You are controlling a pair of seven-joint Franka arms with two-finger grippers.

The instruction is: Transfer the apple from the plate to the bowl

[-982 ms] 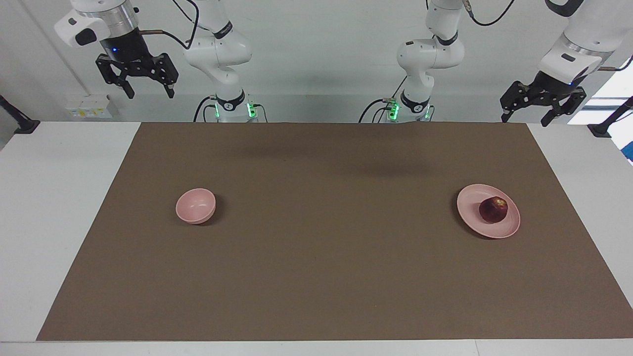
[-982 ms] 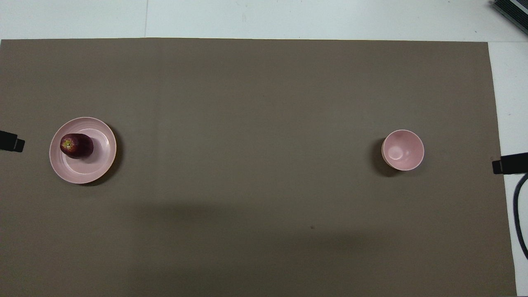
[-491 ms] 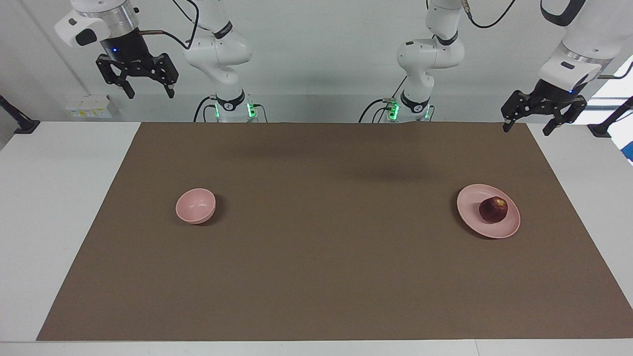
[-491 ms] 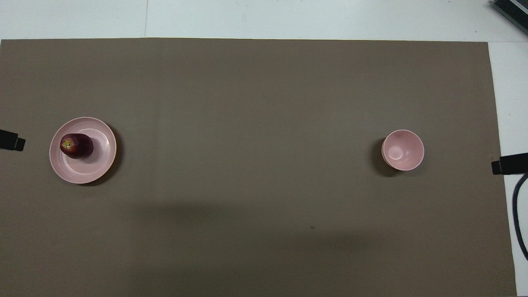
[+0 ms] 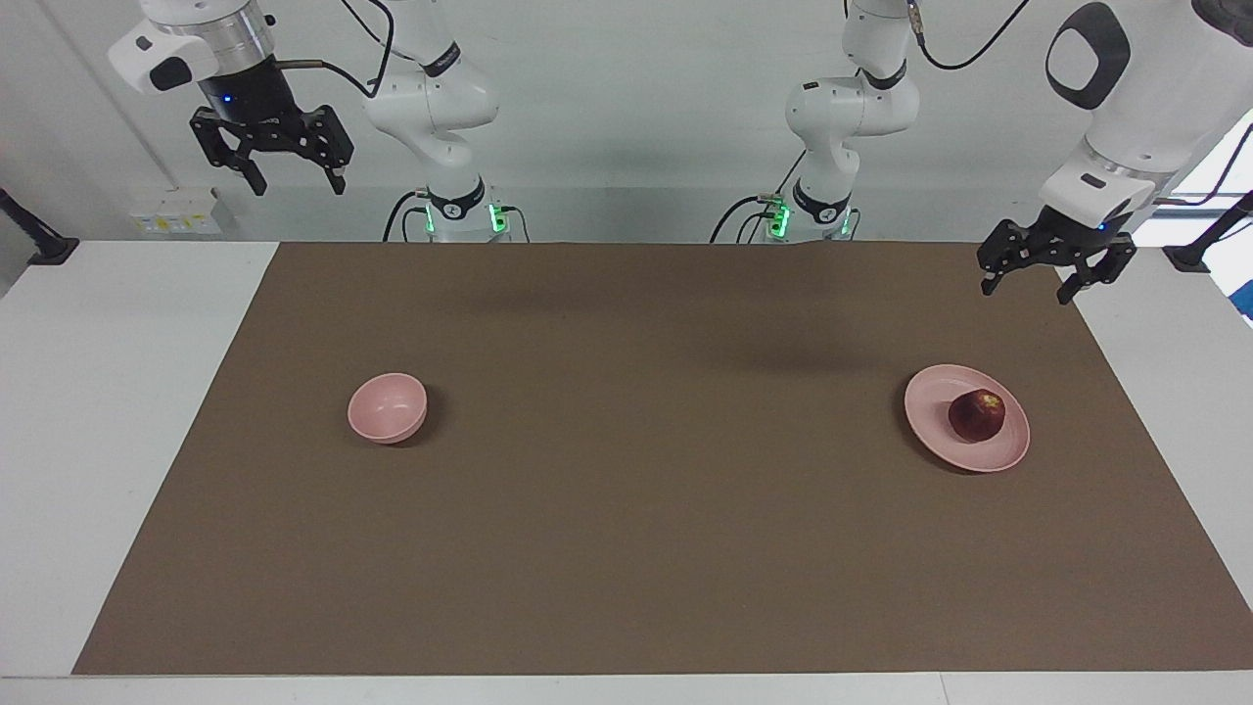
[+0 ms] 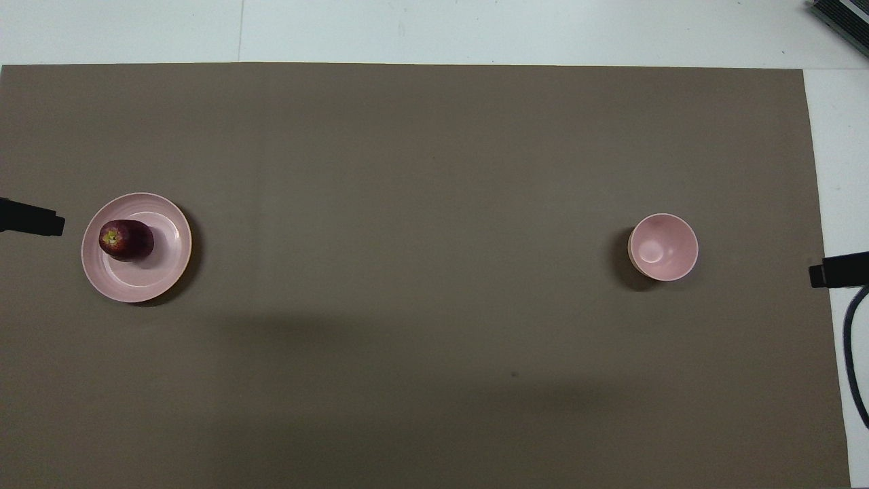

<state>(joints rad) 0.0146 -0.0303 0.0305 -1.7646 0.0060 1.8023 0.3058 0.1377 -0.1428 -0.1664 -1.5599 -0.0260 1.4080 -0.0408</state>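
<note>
**Apple on plate, both grippers raised**

The apple [image 5: 976,414] is seen on the plate [image 5: 930,423], toward the left arm's end; the bowl [image 5: 388,407] stands well apart. The left gripper [image 5: 1028,284] is held spread above the mat's [image 5: 626,548] edge, empty. The right gripper [image 5: 294,181] waits, spread. From overhead, both grippers are mostly cut off.

Left claw [image 5: 1025,287] hanging in the air with fingers apart and empty, pointing down, wrist tilted a little, right claw [image 5: 297,184] raised high near its base, fingers spread wide, empty, right arm waiting
</note>
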